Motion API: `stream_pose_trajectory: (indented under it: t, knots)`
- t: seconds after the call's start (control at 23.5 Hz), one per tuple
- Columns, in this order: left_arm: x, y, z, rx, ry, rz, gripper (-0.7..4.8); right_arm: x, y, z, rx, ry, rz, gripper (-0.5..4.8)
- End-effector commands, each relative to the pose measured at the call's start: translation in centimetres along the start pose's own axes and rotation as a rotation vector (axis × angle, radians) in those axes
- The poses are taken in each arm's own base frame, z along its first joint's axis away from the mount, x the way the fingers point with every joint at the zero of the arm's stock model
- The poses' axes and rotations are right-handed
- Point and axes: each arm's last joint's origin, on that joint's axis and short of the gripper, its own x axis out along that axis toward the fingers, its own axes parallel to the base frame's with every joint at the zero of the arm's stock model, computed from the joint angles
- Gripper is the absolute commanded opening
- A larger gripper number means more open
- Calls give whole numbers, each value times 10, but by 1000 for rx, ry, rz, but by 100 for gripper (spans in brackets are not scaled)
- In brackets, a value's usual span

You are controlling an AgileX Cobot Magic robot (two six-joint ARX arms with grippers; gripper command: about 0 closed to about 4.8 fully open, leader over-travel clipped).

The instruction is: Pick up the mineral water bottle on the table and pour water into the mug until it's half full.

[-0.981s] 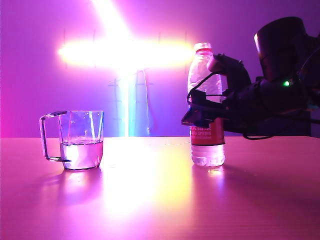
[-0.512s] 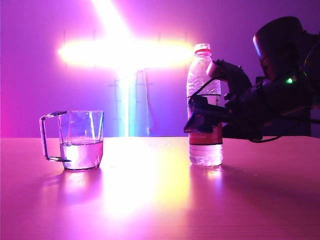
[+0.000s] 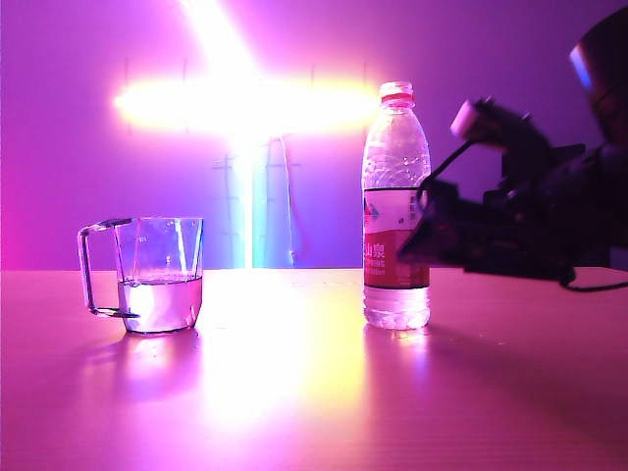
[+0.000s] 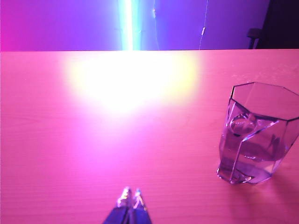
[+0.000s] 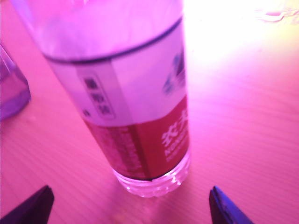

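We see the right gripper at right of the exterior frame, drawn back from the mineral water bottle, which it overlapped a second ago; its jaws are spread wide and empty. The bottle stands upright right of centre on the counter. The mug, at left, already holds water, near half, so we judge pouring finished. The left gripper, jaws together, is held clear of the mug. Open counter lies between, edges far off.
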Motion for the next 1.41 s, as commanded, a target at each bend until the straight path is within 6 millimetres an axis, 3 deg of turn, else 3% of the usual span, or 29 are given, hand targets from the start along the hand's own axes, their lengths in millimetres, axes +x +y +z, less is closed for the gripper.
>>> stream_pose_trajectory:
  t: [0.04,0.34,0.38,0.51,0.6,1.28,1.41]
  knots:
    - [0,1,2,-4,-15,9,-2,-17,2,7,60,-77,-14,479]
    - [0,5,2,-7,-15,53,-2,-47,8,29,65,-168,5,469]
    - [0,5,2,-7,-15,54,-2,-49,9,31,78,-178,7,415]
    - [0,5,2,-7,-15,54,-2,-58,11,39,77,-219,15,143]
    - [0,5,2,-7,-15,54,-2,-60,11,41,73,-231,29,7]
    - [0,5,2,-7,-15,54,-2,-60,13,41,71,-222,45,-3]
    - [0,5,2,-7,-15,49,-2,-62,11,43,70,-237,-21,-4]
